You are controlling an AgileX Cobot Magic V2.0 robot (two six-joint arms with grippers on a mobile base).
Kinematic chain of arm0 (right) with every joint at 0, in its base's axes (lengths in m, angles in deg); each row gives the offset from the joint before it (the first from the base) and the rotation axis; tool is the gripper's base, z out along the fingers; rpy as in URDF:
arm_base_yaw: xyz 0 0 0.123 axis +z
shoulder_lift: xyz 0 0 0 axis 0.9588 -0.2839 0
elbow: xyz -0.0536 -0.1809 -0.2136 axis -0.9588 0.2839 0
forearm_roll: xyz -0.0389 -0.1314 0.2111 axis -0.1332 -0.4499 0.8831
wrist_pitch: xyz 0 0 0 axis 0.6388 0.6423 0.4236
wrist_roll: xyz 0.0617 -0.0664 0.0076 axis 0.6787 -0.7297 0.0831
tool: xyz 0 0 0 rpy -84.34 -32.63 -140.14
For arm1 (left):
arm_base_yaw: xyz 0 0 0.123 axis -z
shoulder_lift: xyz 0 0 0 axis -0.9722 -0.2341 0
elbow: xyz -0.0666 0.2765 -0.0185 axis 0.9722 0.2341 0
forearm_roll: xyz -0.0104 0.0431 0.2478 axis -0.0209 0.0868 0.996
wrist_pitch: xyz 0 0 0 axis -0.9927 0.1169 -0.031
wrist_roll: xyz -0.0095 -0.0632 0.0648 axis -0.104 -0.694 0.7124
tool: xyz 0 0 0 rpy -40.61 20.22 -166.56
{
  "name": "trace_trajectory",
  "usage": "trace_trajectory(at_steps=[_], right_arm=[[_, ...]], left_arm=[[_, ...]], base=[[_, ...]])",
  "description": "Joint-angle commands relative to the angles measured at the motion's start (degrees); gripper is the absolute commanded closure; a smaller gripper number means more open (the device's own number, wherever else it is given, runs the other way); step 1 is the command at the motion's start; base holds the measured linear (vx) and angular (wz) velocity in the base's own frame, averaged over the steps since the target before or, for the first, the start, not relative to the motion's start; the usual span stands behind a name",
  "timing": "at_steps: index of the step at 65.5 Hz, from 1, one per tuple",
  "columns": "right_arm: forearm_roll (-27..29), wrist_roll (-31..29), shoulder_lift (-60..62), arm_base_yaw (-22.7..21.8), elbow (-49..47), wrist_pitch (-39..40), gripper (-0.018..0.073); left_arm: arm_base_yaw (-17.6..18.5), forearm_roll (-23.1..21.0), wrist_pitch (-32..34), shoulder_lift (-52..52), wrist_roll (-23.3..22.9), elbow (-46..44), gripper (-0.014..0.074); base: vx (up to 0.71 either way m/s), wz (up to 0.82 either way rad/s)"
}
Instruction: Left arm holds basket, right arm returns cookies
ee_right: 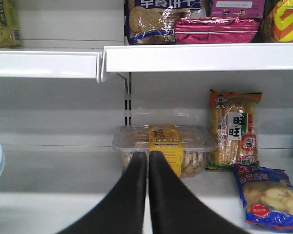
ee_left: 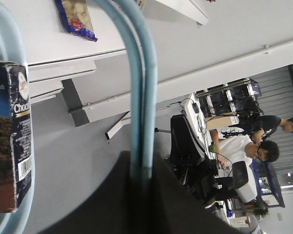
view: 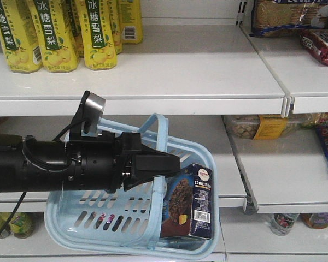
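The left claw (view: 174, 162) is closed tight on the two thin handles (view: 159, 124) of the basket (view: 82, 215). In the left wrist view both handles run side by side into the dark claw. The basket hangs in the air in front of the shelves and tips to one side. The cookies (view: 189, 201) are inside the basket, at its right end. The box stands up on its end, with the cookie picture facing out and the barcode on the side panel. It rests close against the basket wall. The left arm (view: 38, 164) reaches in from the left and has a small silver-topped camera (view: 94, 106) on it. Yellow bottles (view: 57, 33) stand on the top shelf (view: 180, 65). The right claw (ee_right: 147, 163) is shut with its two fingers pressed together, and it holds nothing. It points at a lower shelf (ee_right: 53, 175), and a clear tub (ee_right: 136, 144) of snacks sits right behind its tips. A blue bag (ee_right: 266, 197) lies on that shelf, off to the right. The right claw is well apart from the cookies.
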Motion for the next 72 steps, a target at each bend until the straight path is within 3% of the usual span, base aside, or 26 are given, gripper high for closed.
trace_trajectory(at_steps=[1, 32, 51, 72], right_arm=[[0.00, -0.48, 0.42, -0.03, 0.09, 4.07, 0.0566], [0.00, -0.48, 0.42, -0.03, 0.09, 4.07, 0.0566], [0.00, -0.64, 0.42, -0.03, -0.22, 10.10, 0.0566], [0.00, 0.02, -9.66, -0.03, -11.95, -1.59, 0.0566]], left_arm=[[0.19, -6.23, -2.94, 2.22, 0.61, -2.26, 0.0603], [0.19, -6.23, -2.94, 2.22, 0.61, -2.26, 0.0603], [0.19, -6.23, -2.94, 2.22, 0.61, -2.26, 0.0603], [0.19, -6.23, -2.94, 2.22, 0.61, -2.26, 0.0603]], base=[[0.00, 0.00], [0.00, 0.00], [0.00, 0.00], [0.00, 0.00]])
